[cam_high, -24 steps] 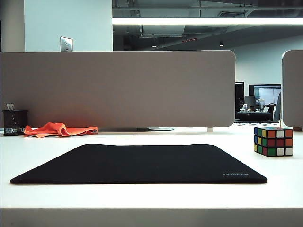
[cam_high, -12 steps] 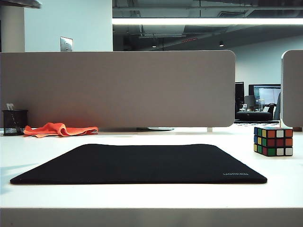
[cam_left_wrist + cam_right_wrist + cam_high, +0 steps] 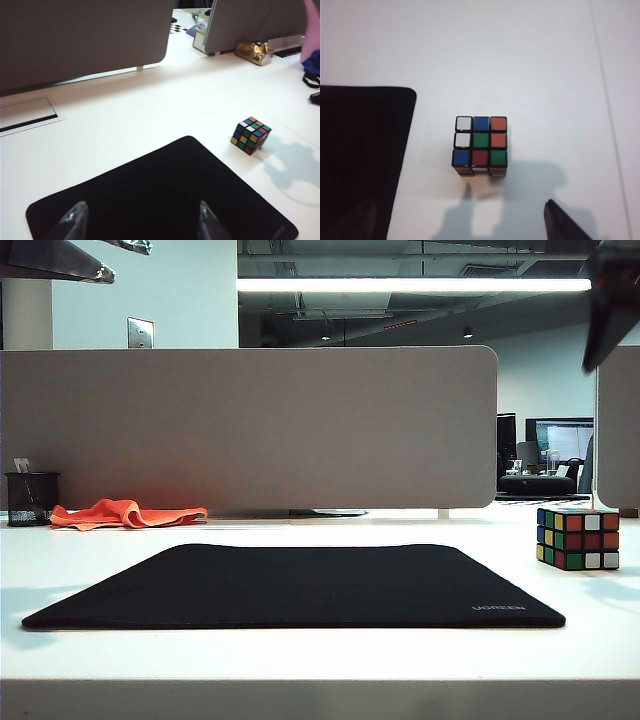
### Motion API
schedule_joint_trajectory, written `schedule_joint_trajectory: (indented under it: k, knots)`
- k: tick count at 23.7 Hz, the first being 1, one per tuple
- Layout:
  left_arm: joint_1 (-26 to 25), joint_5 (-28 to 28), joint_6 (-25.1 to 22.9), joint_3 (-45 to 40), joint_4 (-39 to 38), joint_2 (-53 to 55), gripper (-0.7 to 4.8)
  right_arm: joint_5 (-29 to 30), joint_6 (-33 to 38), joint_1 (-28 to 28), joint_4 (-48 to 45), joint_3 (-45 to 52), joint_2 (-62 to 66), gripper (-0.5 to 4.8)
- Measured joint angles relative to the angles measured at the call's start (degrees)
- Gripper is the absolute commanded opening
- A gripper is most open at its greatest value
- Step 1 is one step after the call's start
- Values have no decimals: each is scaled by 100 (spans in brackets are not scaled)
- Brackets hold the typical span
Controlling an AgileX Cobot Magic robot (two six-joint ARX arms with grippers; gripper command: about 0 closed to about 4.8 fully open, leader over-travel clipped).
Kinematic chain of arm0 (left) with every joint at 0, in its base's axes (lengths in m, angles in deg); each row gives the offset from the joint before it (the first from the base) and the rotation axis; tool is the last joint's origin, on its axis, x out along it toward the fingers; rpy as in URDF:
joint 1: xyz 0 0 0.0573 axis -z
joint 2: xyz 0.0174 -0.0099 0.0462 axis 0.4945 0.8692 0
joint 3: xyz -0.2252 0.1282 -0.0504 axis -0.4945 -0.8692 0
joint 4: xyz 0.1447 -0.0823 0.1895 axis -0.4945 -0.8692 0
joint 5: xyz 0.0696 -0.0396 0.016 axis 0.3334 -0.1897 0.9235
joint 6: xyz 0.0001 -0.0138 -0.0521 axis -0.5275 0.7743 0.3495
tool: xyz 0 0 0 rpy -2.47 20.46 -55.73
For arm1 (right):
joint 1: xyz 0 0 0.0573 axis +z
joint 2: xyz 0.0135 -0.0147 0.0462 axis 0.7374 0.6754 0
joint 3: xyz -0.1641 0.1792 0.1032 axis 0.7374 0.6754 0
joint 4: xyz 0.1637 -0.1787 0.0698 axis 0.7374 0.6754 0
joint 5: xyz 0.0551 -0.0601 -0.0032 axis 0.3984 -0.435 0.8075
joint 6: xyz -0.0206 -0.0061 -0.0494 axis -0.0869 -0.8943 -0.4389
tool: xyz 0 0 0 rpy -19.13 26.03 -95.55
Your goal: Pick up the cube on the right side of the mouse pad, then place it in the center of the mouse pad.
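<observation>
The cube (image 3: 577,538) stands on the white table just right of the black mouse pad (image 3: 300,585), apart from it. In the right wrist view the cube (image 3: 480,142) lies ahead of my right gripper (image 3: 461,224), which is open and empty high above the table, with the mouse pad's corner (image 3: 365,150) beside it. My left gripper (image 3: 141,220) hovers open and empty over the mouse pad (image 3: 160,195), with the cube (image 3: 250,135) off past the pad's edge. In the exterior view the right gripper's dark finger (image 3: 608,300) shows at the top right corner.
An orange cloth (image 3: 128,513) and a black mesh pen cup (image 3: 30,498) sit at the back left against the grey partition (image 3: 250,430). A cable slot (image 3: 27,115) lies in the table beyond the pad. A gold object (image 3: 254,51) sits at the far edge.
Both arms have come into the exterior view at its top corners, and faint shadows now fall on the table. The cube and mouse pad have not moved.
</observation>
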Motion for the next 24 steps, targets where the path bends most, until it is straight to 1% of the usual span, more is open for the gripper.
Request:
schedule_joint_trajectory:
  k: [2, 6, 8, 11, 12, 15, 17, 24]
  knots:
    - [2, 0, -4, 0, 2, -2, 377, -55, 0, 35, 22, -160, 297, 479]
    - [7, -4, -11, 0, 4, 0, 377, -221, 20, 109, 109, -780, 1156, 479]
    - [4, -4, -13, 0, 2, 0, 377, -337, 26, 140, 111, -918, 1432, 479]
    - [4, -7, -11, 0, 4, 0, 377, -356, 35, 184, 127, -1139, 1818, 479]
    - [4, -94, -11, 0, 0, 0, 376, -356, 35, 195, 114, -1255, 2004, 479]
    - [4, -345, -11, 0, 4, 0, 376, -442, 66, 186, 90, -1318, 2396, 479]
    - [4, -350, -11, 0, 2, 0, 376, -555, 66, 186, 111, -1318, 2638, 479]
    - [4, -352, -11, 0, 2, 0, 376, -588, 68, 184, -13, -1318, 3147, 479]
